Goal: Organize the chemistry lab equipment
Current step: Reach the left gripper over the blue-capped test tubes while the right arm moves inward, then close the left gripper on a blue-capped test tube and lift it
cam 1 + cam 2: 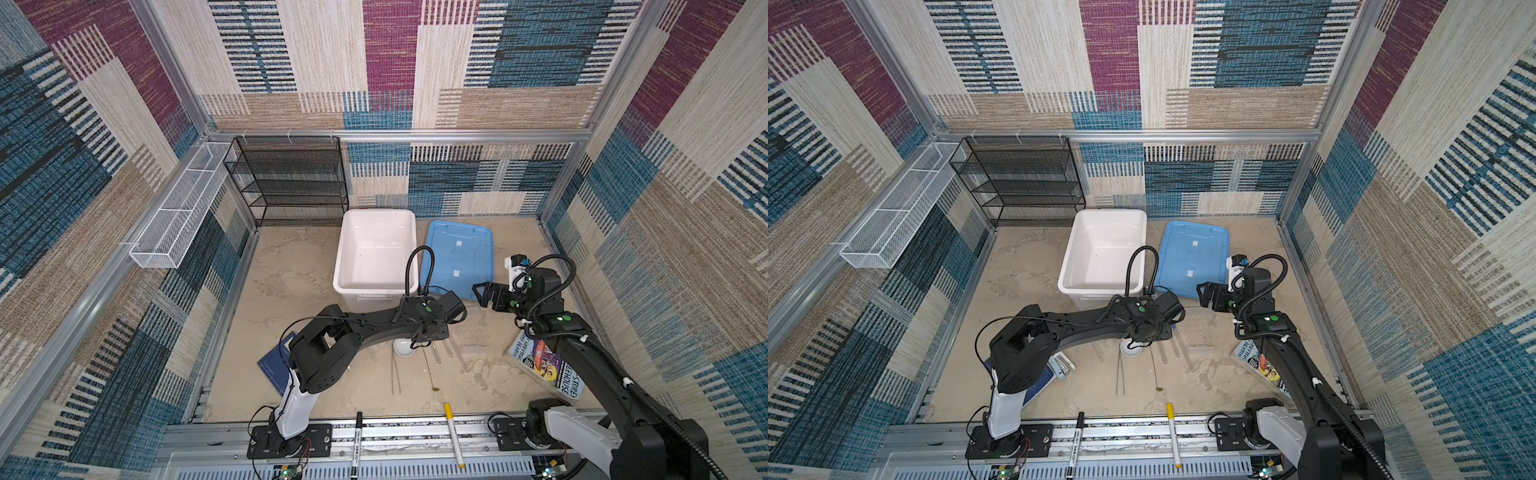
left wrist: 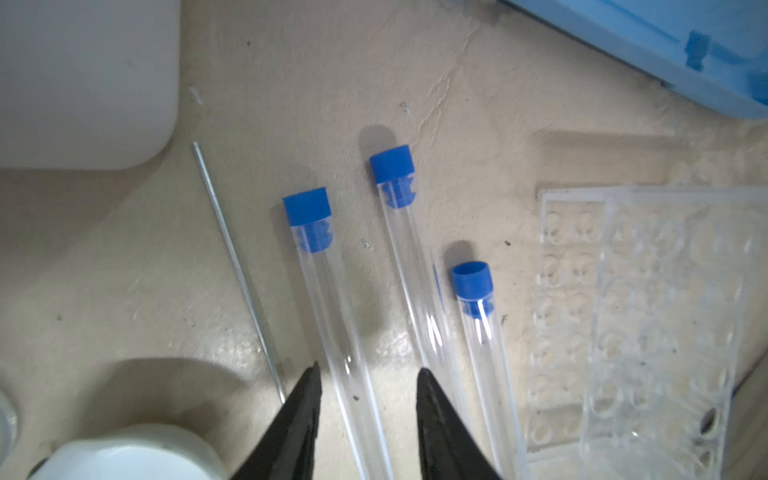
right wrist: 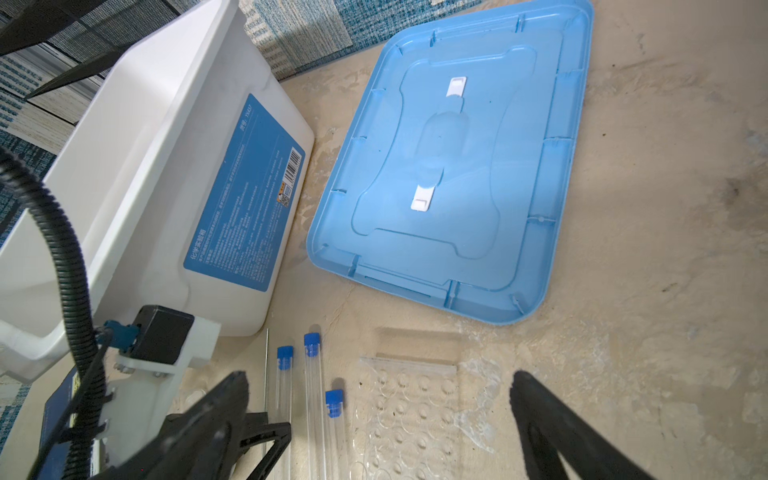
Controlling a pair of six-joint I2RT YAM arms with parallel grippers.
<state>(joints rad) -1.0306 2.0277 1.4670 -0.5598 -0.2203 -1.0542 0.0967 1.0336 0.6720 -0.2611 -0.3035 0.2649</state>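
Observation:
Three clear test tubes with blue caps lie side by side on the sandy table: one [image 2: 316, 266], one [image 2: 399, 232] and one [image 2: 478, 324]. My left gripper [image 2: 369, 370] points down over them, partly open and closing. Its black fingers [image 2: 305, 411] stand on either side of the first tube's body, with a gap on each side. A thin rod [image 2: 232, 257] lies beside that tube. The small white dish [image 2: 124, 453] sits close by. The clear plastic rack [image 2: 644, 311] lies flat past the tubes. My right gripper [image 3: 380, 382] hangs wide open above the rack [image 3: 415, 407], holding nothing.
The white bin [image 1: 376, 212] and the blue lid [image 1: 457, 253] sit behind the tubes. A colourful book [image 1: 544, 365] lies under the right arm, a blue book [image 1: 274, 365] under the left. Black [image 1: 357, 436] and yellow [image 1: 454, 432] markers lie on the front rail. A black mesh shelf [image 1: 291, 178] stands at the back.

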